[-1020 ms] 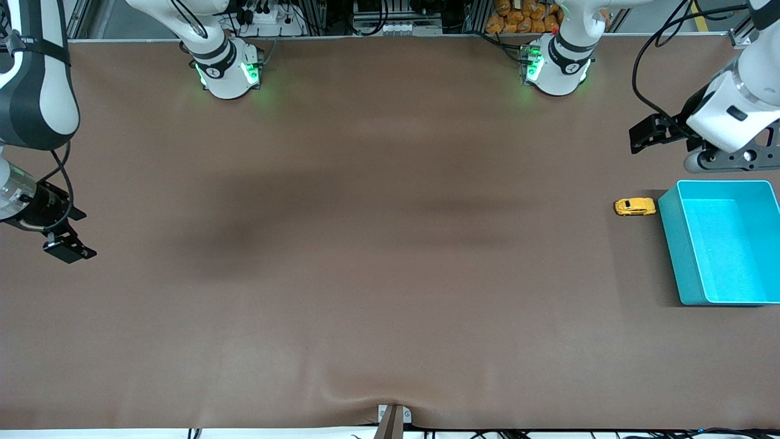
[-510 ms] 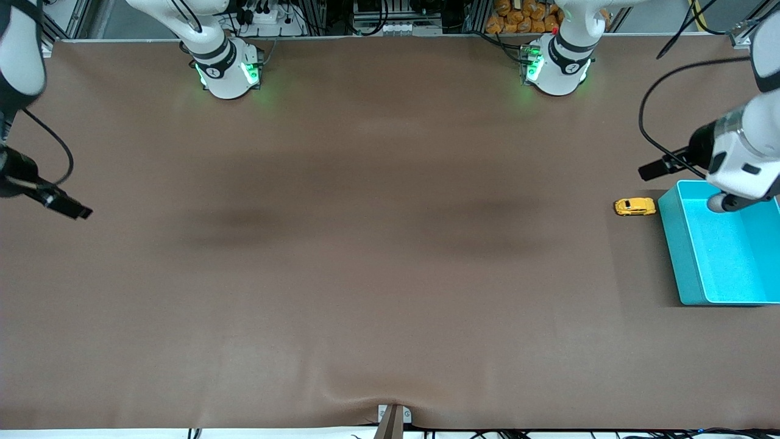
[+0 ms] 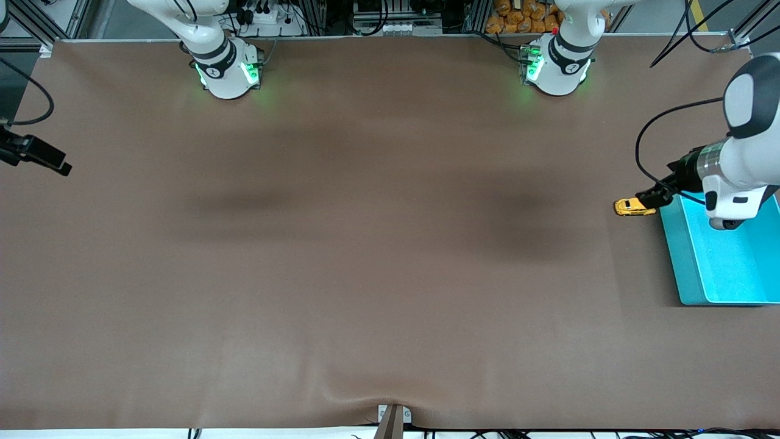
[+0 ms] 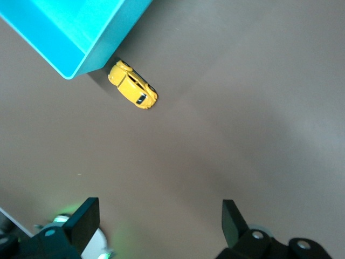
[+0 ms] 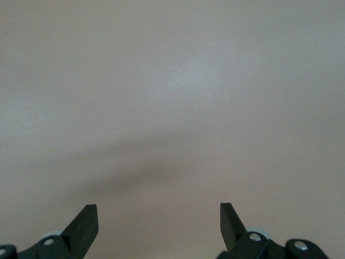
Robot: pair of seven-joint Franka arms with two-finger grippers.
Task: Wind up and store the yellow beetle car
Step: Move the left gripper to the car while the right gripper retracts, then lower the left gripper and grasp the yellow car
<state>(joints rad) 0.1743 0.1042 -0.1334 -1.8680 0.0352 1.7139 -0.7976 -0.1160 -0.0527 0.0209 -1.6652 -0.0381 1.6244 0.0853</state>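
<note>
Yellow and tiny, the beetle car (image 3: 634, 207) sits on its wheels on the brown worktop (image 3: 378, 256), at the right of the front frame, just beside the corner of the teal bin (image 3: 719, 262) and outside it. Nothing of the job is done: the car is not wound, not lifted, not stored, and what shows of the bin's inside is bare.

My left pincer (image 3: 651, 196) hangs over the spot where car and bin meet, its dark tip overlapping the car's end in the front frame. It's up in the air, though, and my left wrist view proves it: the car (image 4: 132, 91) lies small in the upper left of that picture, hard against the bin's corner (image 4: 81, 43), while my two black fingers (image 4: 81, 224) stand wide apart at the bottom edge with only bare worktop between them. No contact.

My right pincer (image 3: 36, 155) waits at the left edge of the front frame, over bare worktop, fingers spread just as wide in its own wrist view (image 5: 159, 224), holding nothing.

What's left, as I judge it: bring the left pincer down over the car, close on its body, wind it, likely by drawing it backwards on its wheels, then carry it over the rim and let go inside the bin. That's the whole task ahead, and the bin wall so close to the car may crowd one finger.
</note>
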